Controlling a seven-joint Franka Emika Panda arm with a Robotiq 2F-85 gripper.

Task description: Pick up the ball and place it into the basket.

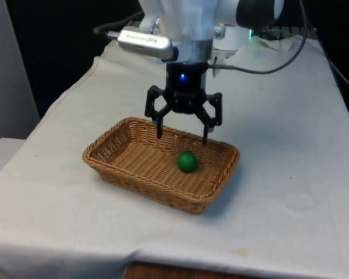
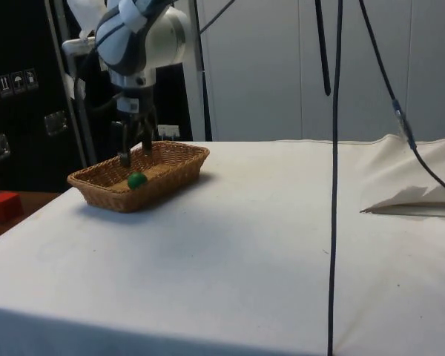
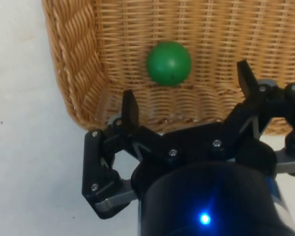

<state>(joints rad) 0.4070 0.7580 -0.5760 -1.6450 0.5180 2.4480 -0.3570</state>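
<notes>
We see the ball lying free on the floor of the basket, near its far wall; our gripper hangs above it, fingers spread wide, holding nothing, with bare surface all around

No words, brands or numbers can be read. In the side view, a row of small white handling pictograms stands on the dark cabinet at the far left; an umbrella shape seems to be among them, the rest too small to tell.
</notes>
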